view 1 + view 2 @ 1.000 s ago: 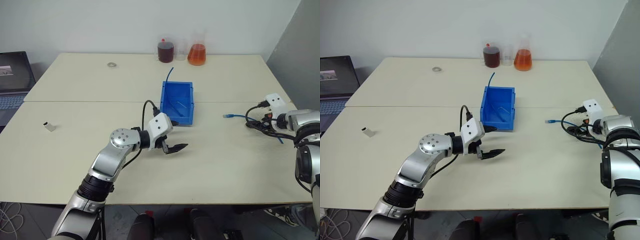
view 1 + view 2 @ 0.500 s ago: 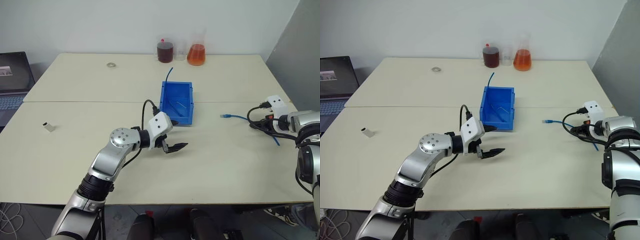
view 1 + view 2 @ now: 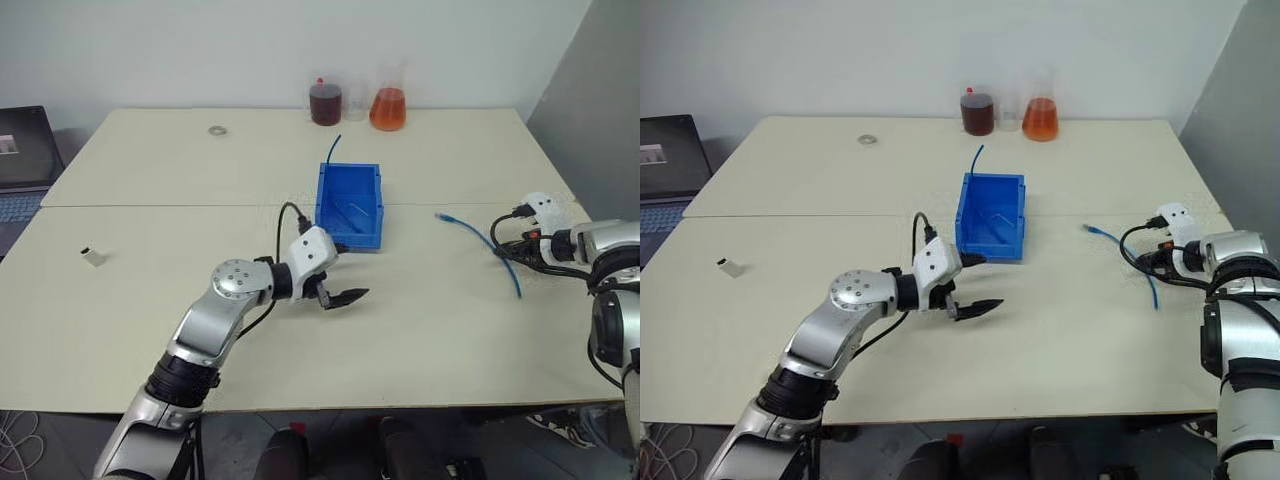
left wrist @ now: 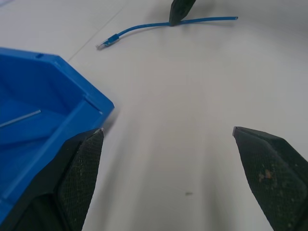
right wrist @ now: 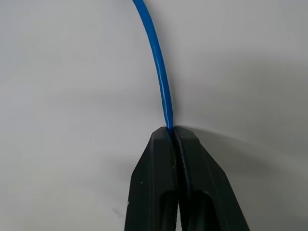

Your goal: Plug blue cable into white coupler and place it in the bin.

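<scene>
right gripper [image 5: 171, 132] clamped on blue cable [image 3: 478, 236], on table [image 3: 150, 180]; left gripper [image 3: 338, 297] fingers apart, beside bin [image 3: 350, 204]; white coupler [image 3: 94, 256] far left

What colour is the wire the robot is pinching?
Light blue; the wire shows best in the right wrist view.

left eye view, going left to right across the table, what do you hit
laptop → white coupler → left hand → bin → blue cable → right hand, shut on the cable
</scene>
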